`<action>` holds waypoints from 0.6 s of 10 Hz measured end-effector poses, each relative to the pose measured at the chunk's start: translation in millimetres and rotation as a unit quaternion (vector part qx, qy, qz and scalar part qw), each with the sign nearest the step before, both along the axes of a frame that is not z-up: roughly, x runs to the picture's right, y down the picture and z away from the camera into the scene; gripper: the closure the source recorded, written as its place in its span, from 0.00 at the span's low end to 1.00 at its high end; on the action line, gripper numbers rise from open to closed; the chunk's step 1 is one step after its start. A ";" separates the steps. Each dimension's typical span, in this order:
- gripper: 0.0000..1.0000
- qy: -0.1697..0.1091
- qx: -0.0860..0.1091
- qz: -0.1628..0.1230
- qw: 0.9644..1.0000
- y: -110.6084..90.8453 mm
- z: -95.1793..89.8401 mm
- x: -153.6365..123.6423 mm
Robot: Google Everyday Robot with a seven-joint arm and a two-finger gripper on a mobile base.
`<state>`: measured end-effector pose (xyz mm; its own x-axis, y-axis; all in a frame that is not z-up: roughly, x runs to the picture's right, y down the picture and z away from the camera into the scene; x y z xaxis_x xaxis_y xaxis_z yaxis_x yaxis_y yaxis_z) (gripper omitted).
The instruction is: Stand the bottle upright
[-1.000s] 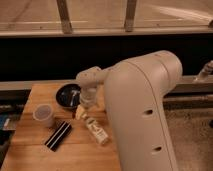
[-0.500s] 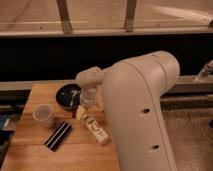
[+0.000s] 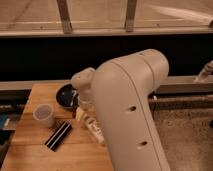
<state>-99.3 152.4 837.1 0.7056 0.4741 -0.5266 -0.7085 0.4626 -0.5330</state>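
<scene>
the claw (image 3: 83,104) hangs under the big white arm (image 3: 135,115), which hides how wide it stands, so i cannot tell. the bottle (image 3: 93,128) lies on its side on the table (image 3: 25,150), one end just below the claw. it is probably light, stiff and slick. best gripped across its slim body, near one end.

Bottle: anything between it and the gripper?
Nothing visible. The gripper hangs at the far end of the small cream-white plastic bottle lying on the wooden table. The round black bowl sits beside it, the translucent white cup farther off.
</scene>
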 end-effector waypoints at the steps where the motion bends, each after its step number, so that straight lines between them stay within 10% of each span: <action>1: 0.20 0.006 -0.001 -0.005 1.000 1.5 1.3 0.3; 6: 0.20 0.004 -0.007 0.013 1.000 13.8 13.8 2.6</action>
<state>-96.7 166.2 850.9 0.6891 0.4855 -0.5380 -0.7243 0.4363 -0.5339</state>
